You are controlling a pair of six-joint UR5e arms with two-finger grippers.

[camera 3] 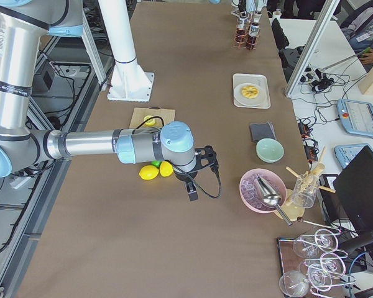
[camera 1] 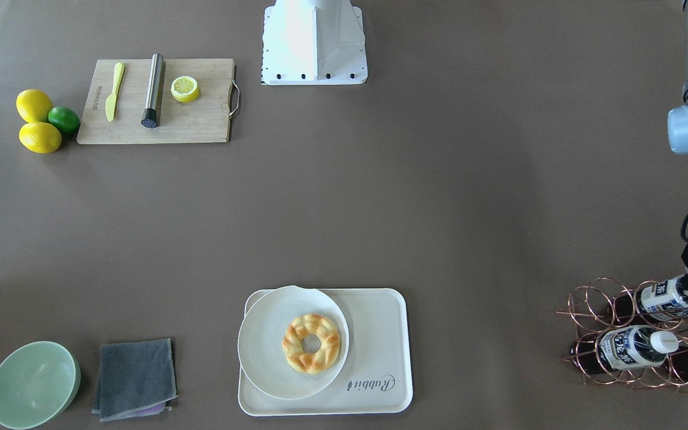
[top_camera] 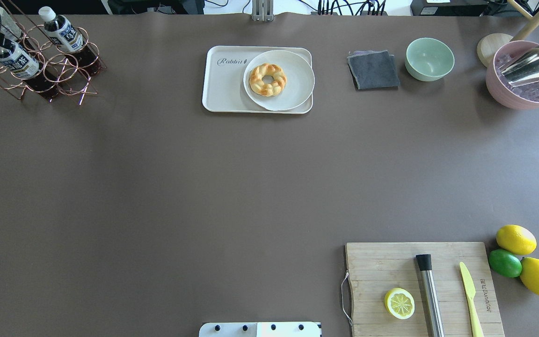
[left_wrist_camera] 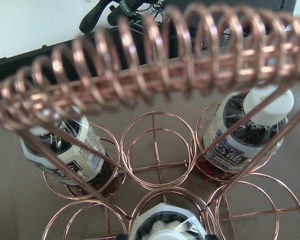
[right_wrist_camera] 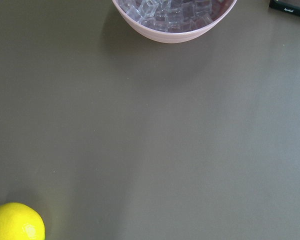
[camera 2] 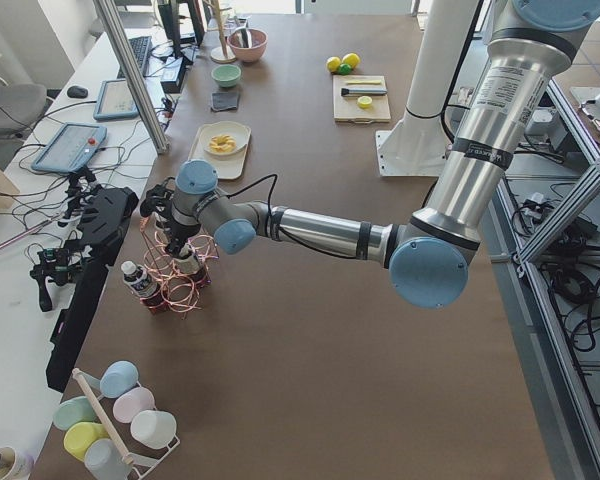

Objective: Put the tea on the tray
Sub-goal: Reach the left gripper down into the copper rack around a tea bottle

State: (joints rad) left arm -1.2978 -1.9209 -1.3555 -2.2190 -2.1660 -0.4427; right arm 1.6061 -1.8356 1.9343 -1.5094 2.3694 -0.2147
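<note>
Near right: cutting board (top_camera: 382,267) carrying lemon half (top_camera: 399,303), steel rod (top_camera: 430,295) and yellow knife (top_camera: 469,297); two lemons (top_camera: 516,239) and a lime (top_camera: 505,263) just right of it. Far side, left to right: plate (top_camera: 297,89) with ring pastry (top_camera: 256,80), grey cloth (top_camera: 373,70), green bowl (top_camera: 429,59), pink ice bowl (top_camera: 508,93) with scoop (top_camera: 531,64).

- Robotics lab, dressed up with kitchen props.
- Industrial arms (camera 2: 320,232) mounted at a long brown table (camera 2: 310,390).
- Control tablets (camera 2: 68,147), loose cables (camera 2: 20,215), metal frame posts (camera 2: 132,75) on benches (camera 2: 5,295) alongside.
</note>
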